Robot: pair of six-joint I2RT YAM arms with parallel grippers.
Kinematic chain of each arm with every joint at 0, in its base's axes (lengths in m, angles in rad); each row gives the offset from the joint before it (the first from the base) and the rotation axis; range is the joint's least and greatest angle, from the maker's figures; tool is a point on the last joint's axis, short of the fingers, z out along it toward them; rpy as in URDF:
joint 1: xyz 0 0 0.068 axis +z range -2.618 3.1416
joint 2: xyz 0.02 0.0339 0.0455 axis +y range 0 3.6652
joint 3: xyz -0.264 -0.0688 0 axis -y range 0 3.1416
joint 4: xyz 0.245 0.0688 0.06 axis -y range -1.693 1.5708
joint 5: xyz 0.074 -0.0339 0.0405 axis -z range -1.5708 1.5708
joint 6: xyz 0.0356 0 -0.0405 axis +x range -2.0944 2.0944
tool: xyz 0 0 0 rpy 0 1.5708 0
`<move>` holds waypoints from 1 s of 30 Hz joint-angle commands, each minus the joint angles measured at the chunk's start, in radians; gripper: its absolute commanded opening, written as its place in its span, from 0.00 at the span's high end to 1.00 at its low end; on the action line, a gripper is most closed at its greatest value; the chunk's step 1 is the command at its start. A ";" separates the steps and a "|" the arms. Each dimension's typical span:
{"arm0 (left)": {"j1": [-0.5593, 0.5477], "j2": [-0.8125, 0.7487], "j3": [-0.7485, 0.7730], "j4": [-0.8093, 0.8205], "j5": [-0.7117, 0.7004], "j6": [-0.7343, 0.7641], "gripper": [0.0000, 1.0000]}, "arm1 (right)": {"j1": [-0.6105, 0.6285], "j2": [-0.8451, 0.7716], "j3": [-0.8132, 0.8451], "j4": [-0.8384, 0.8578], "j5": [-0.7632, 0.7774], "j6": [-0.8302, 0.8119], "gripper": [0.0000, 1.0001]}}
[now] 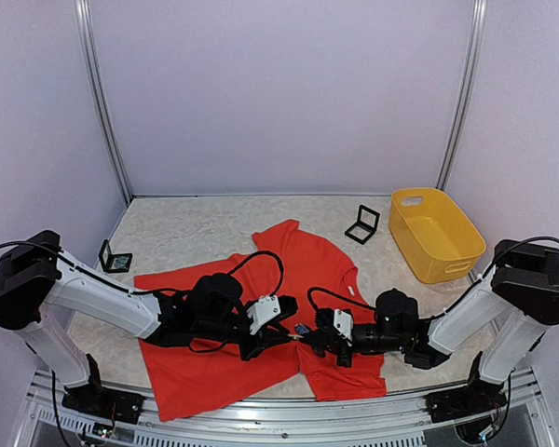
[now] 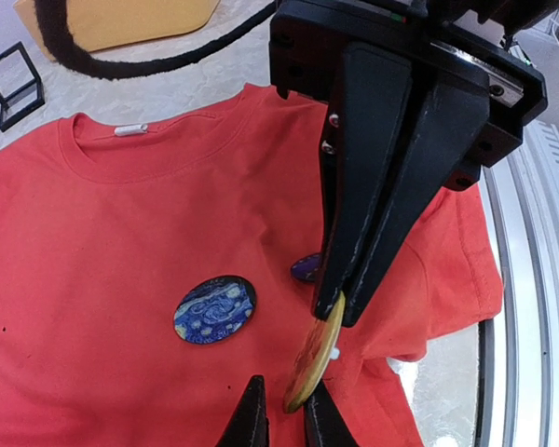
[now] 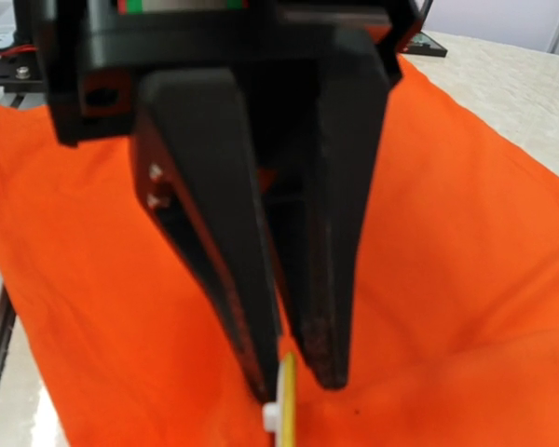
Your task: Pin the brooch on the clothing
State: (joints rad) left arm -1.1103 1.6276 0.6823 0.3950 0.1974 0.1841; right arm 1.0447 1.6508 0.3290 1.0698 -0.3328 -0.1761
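Note:
The red-orange T-shirt [image 1: 261,279] lies flat across the table's front. A yellow-rimmed brooch [image 2: 315,358] hangs edge-on just above the shirt [image 2: 121,242]. My right gripper [image 2: 337,312] is shut on its upper edge. In the right wrist view the brooch [image 3: 287,410] shows at my left gripper's fingertips, with a small white piece [image 3: 272,416] on its back. My left gripper [image 2: 284,381] faces it with fingers slightly apart. The brooch's lower edge sits between them, against one finger. From above, the left gripper [image 1: 281,337] and right gripper [image 1: 307,337] meet tip to tip over the shirt.
A blue starry oval brooch [image 2: 214,309] lies flat on the shirt's chest, with a small purple one [image 2: 306,268] beside it, partly hidden by the right fingers. A yellow basket [image 1: 444,268] stands at the right. Two small black frames [image 1: 361,224] [image 1: 115,258] stand behind the shirt.

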 commanded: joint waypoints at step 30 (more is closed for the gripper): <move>-0.017 -0.054 0.029 -0.027 0.031 -0.003 1.00 | -0.005 0.020 -0.011 -0.089 0.079 0.188 0.80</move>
State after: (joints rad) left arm -1.1229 1.6150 0.7013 0.3637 0.2035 0.1871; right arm 1.0386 1.6489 0.3180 0.9764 -0.3126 -0.0349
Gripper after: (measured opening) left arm 0.007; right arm 0.249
